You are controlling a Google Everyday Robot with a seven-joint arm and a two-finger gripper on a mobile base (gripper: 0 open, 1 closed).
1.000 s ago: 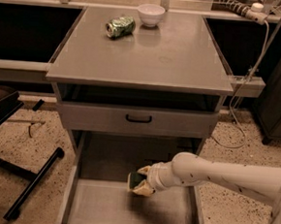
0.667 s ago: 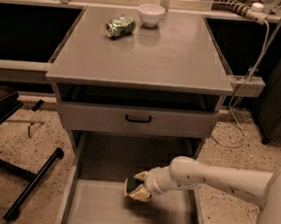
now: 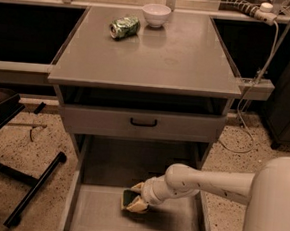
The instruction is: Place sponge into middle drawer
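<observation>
The white tubular arm (image 3: 215,183) reaches low from the view's right, its tan two-finger claw (image 3: 134,201) clamped on a yellow-green sponge (image 3: 127,199) inside the grey drawer tray (image 3: 102,218).

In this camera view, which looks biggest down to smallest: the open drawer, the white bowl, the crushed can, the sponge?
Largest: the middle drawer.
Then the bowl and the can, about alike, unranked.
Smallest: the sponge, half hidden by the gripper holding it low inside the drawer.

Cream jaws in grey middle drawer (image 3: 97,216) grip yellow-green sponge (image 3: 127,200).
</observation>
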